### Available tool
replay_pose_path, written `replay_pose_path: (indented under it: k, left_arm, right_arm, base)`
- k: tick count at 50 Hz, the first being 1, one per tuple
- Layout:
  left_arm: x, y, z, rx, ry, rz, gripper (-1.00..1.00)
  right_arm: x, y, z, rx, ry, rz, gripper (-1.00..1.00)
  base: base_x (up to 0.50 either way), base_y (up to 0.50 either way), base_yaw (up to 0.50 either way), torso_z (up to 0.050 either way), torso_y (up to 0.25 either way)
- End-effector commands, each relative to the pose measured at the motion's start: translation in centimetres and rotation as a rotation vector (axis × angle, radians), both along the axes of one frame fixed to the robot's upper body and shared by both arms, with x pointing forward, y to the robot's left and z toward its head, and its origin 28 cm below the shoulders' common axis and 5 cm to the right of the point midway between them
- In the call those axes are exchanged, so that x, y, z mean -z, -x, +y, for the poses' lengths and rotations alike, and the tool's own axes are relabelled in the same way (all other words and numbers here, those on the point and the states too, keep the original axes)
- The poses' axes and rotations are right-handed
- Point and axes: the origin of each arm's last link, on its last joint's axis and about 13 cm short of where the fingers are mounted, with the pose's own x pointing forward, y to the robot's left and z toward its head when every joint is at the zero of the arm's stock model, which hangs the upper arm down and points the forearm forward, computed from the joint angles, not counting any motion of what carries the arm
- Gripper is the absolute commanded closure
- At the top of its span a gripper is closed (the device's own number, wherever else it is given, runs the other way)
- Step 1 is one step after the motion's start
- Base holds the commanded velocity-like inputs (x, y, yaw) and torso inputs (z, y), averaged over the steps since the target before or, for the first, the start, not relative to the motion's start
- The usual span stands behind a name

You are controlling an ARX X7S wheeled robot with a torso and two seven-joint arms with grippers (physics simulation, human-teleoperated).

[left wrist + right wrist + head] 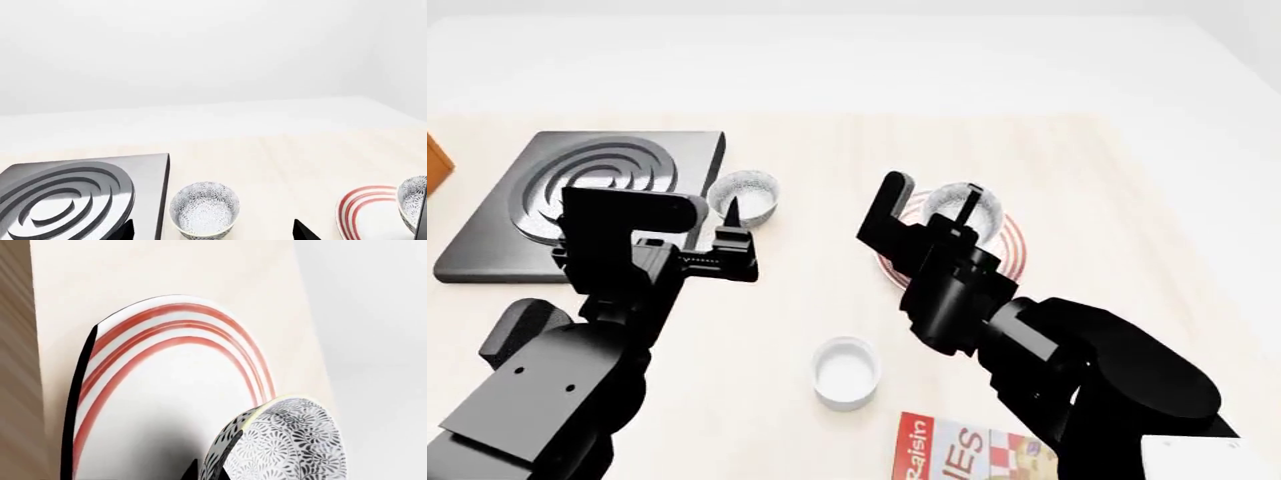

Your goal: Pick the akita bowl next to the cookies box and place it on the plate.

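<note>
Claw fingers on the right arm are standing spread, so the right claw (924, 206) is pinching nothing: in the right wrist view a broad stretch of plate (173, 390) is showing between one dark finger (77, 400) and the other, which is lying against the bowl (287, 445). In the head view the bowl (968, 204) is sitting over the far part of the plate (1016, 250), with one finger crossing in front of it and the other standing off to its left, clear of its rim. Whether the bowl is resting fully on the plate or leaning on that finger, I cannot tell. The left claw (215, 231) is also gaping wide, hovering just short of a second bowl (205, 208) of the same grey pattern, which is standing upright on the desk (1121, 200) just beside the dark ringed hob (507, 250). Nearer the robot, a plain white cup (846, 372) is standing between the two arms. The box (961, 452) is lying flat at the near edge, partly hidden by the right arm and well apart from the plate.
</note>
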Motion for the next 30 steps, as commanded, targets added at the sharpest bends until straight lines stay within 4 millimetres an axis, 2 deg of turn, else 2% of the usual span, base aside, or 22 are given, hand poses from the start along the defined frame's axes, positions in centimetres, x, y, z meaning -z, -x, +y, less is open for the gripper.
replay_pose_path:
  k: [1, 4, 5, 16, 21, 23, 25, 30]
  left_arm:
    - [0.0, 0.0, 0.0, -0.001, 0.002, -0.001, -1.00]
    - [0.0, 0.0, 0.0, -0.001, 0.003, 0.000, -1.00]
    - [0.0, 0.0, 0.0, -0.002, 0.003, 0.000, -1.00]
    - [0.1, 0.1, 0.0, 0.001, 0.003, 0.001, -1.00]
    - [0.0, 0.1, 0.0, 0.003, 0.001, 0.000, -1.00]
    - [0.0, 0.1, 0.0, 0.006, 0.000, 0.000, -1.00]
    - [0.1, 0.0, 0.0, 0.022, 0.013, 0.027, -1.00]
    - [0.0, 0.1, 0.0, 0.035, 0.010, 0.010, -1.00]
  right_arm:
    - [-0.3, -0.1, -0.1, 0.022, -0.011, 0.006, 1.00]
    - [-0.5, -0.1, -0.1, 0.037, -0.025, -0.004, 1.00]
    - [-0.3, 0.0, -0.1, 0.024, -0.020, 0.017, -1.00]
    - [-0.6, -0.1, -0.2, 0.040, -0.029, -0.004, -1.00]
    - [-1.5, -0.4, -0.2, 0.038, -0.037, -0.022, -1.00]
    - [-2.5, -0.7, -0.2, 0.037, -0.051, -0.036, -1.00]
    - [-4.3, -1.1, -0.1, 0.022, -0.087, -0.043, -1.00]
    - [-7.4, -1.6, -0.4, 0.028, -0.136, -0.073, -1.00]
  base:
    - [0.00, 0.00, 0.00, 0.000, 0.000]
    - [0.00, 0.00, 0.00, 0.000, 0.000]
    - [0.00, 0.00, 0.00, 0.000, 0.000]
    - [0.00, 0.00, 0.00, 0.000, 0.000]
    - [0.00, 0.00, 0.00, 0.000, 0.000]
    - [0.00, 0.00, 0.00, 0.000, 0.000]
    - [0.00, 0.00, 0.00, 0.000, 0.000]
    - [0.00, 0.00, 0.00, 0.000, 0.242]
